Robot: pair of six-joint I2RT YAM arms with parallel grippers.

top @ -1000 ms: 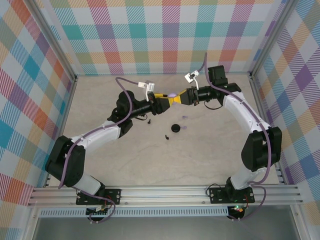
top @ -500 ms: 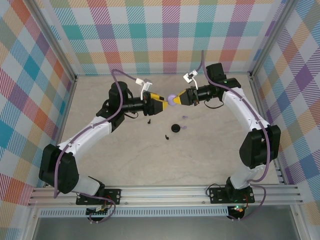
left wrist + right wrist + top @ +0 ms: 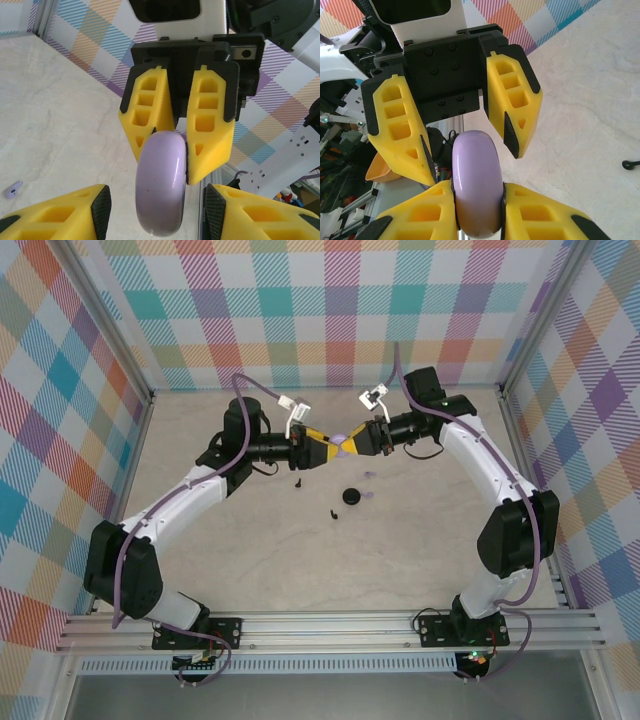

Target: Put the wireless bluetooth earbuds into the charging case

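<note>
The lilac charging case (image 3: 475, 182) looks glossy, rounded, seemingly closed.

Bright, even light is cast; shadows are kept faint; soft glare is seen on the lilac case (image 3: 161, 185).

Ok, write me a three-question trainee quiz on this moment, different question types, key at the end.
1. True or false: the right gripper is shut on the lilac case.
2. Pick one. The left gripper is: A) clamped on the lilac case; B) open, one finger on each side of it with gaps showing; C) resting on the table.
3. Short answer: name the round dark thing lying on the table, nearer the two grippers than the arm bases.

Key: 1 true. 2 B. 3 the black case.
</note>
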